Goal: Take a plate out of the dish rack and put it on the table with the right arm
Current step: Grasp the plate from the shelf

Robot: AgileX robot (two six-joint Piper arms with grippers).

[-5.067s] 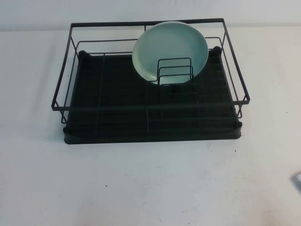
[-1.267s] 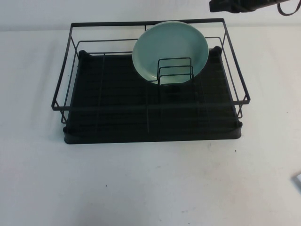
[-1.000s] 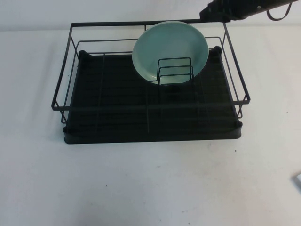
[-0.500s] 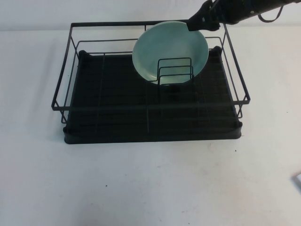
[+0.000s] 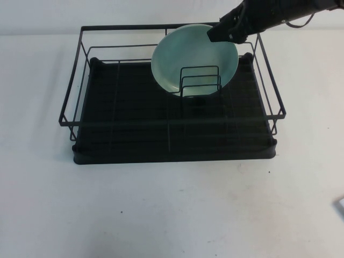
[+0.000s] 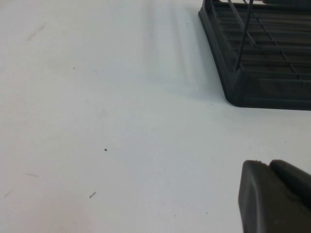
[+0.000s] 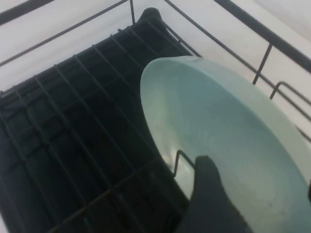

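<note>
The pale mint-green plate (image 5: 188,54) stands on edge at the back of the black dish rack (image 5: 172,156), leaning behind the small wire plate holder (image 5: 200,80). My right gripper (image 5: 215,33) comes in from the upper right and hangs at the plate's upper right rim. In the right wrist view it (image 7: 257,179) is open, one finger (image 7: 209,194) dark in front of the plate's face (image 7: 218,121), above the rack's grid (image 7: 73,121). My left gripper (image 6: 272,194) is shut and empty, low over the white table (image 6: 97,97), near a rack corner (image 6: 262,73); the high view does not show it.
The white table (image 5: 172,215) stretches wide in front of the rack and to both sides. The rack's tall wire frame (image 5: 269,70) surrounds the plate. A small pale object (image 5: 340,207) peeks in at the right edge.
My right arm has come into view from the top right and moved down and left, from beyond the rack's back corner to the plate's upper right rim. The plate has not moved.
</note>
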